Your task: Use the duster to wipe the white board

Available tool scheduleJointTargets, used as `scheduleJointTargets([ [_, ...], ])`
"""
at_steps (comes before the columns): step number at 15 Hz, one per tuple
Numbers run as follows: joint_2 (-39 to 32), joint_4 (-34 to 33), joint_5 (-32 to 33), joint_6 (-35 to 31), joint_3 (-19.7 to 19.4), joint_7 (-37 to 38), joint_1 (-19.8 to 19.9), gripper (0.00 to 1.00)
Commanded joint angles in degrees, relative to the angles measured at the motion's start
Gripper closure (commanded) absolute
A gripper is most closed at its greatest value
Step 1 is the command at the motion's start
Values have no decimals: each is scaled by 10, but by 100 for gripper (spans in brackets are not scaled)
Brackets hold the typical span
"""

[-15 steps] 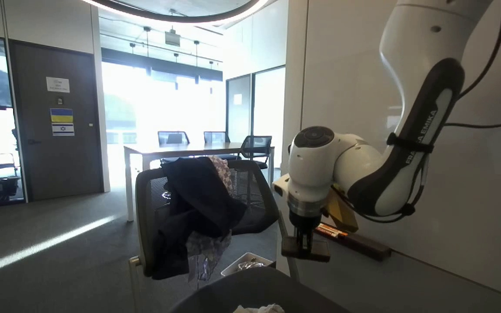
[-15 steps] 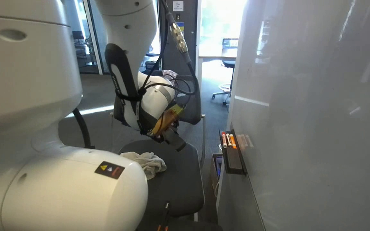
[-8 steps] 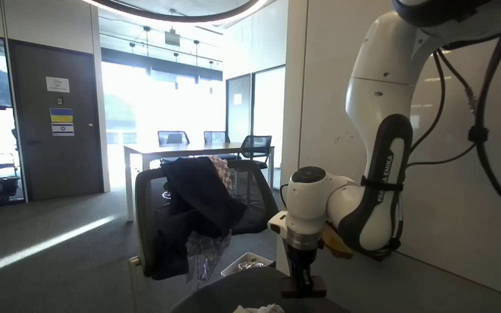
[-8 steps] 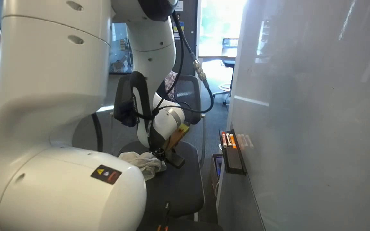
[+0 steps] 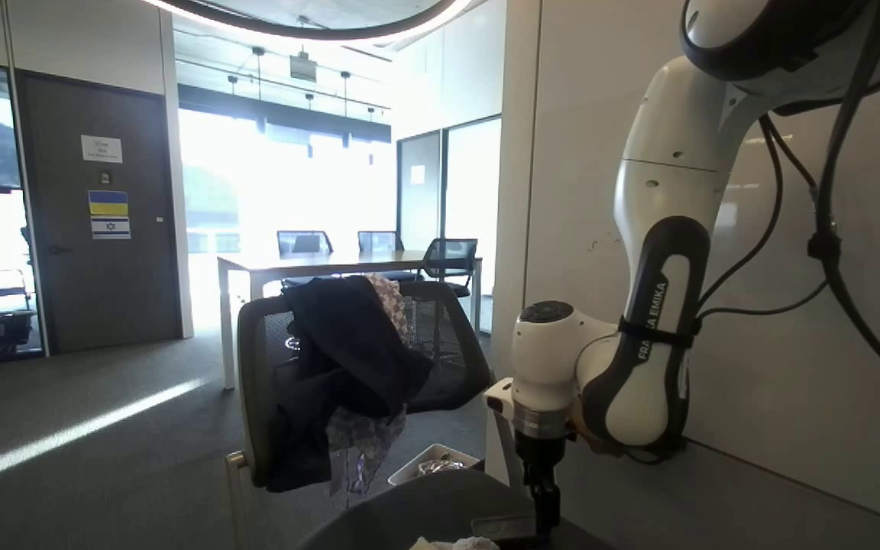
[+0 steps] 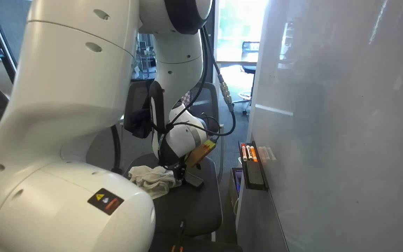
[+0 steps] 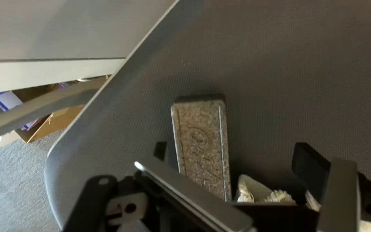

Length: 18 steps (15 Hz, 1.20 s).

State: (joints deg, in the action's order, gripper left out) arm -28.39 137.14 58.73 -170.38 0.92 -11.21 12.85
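Note:
The duster (image 7: 201,138), a brown-grey felt block with marks pressed into its face, lies flat on the dark chair seat (image 7: 269,80). In both exterior views it shows beside my gripper, small and partly covered in one place (image 6: 193,179). My gripper (image 7: 235,160) points down low over the seat, its jaws wide apart. One finger stands to the left of the duster and hides its near end; the other is well off to the right. The white board (image 6: 345,105) rises upright beside the chair, glossy, some distance from the gripper.
A crumpled white cloth (image 6: 152,180) rests on the seat close to the gripper. On the board's dark ledge (image 6: 255,175) lie several markers (image 6: 249,153). The chair's backrest (image 5: 448,359) carries a dark jacket (image 5: 356,344). A box (image 7: 56,122) stands on the floor below.
My gripper has come down to the chair seat with the duster and opened, letting go of it. The duster now lies on the seat instead of hanging in the jaws.

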Motion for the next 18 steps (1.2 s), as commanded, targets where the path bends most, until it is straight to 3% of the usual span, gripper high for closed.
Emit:
scheduleJointTargets([
  [1,90,51,-134,110,75,-84,68,0],
  [3,142,68,-201,150,100,-111,92,0],
  [4,175,81,-255,159,67,-138,55,0],
  [9,327,126,-368,228,24,-191,6,0],
  [15,492,187,-363,267,-29,-187,-46,0],
  [16,424,154,-350,255,-31,-177,-48,0],
  [18,464,170,-349,263,-38,-177,-53,0],
])
